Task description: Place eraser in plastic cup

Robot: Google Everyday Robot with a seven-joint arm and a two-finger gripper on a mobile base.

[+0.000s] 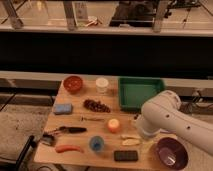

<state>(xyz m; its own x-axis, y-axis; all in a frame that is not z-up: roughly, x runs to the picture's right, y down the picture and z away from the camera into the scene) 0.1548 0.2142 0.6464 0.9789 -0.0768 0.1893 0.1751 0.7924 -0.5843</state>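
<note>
The eraser (126, 155) is a flat black block lying near the table's front edge. The blue plastic cup (96, 144) stands upright just left of it, a small gap between them. My white arm (162, 117) reaches in from the right over the table's right half. My gripper (142, 132) hangs at its end, above the yellowish item behind the eraser and right of the orange ball (114, 125). It is apart from both the eraser and the cup and holds nothing that I can see.
A green tray (140, 92), a whitish cup (102, 85) and a red bowl (73, 83) stand at the back. A light-blue pad (62, 108), dark grapes (96, 105), a black-handled tool (70, 130) and an orange-red item (69, 148) lie at the left. A purple bowl (171, 154) stands front right.
</note>
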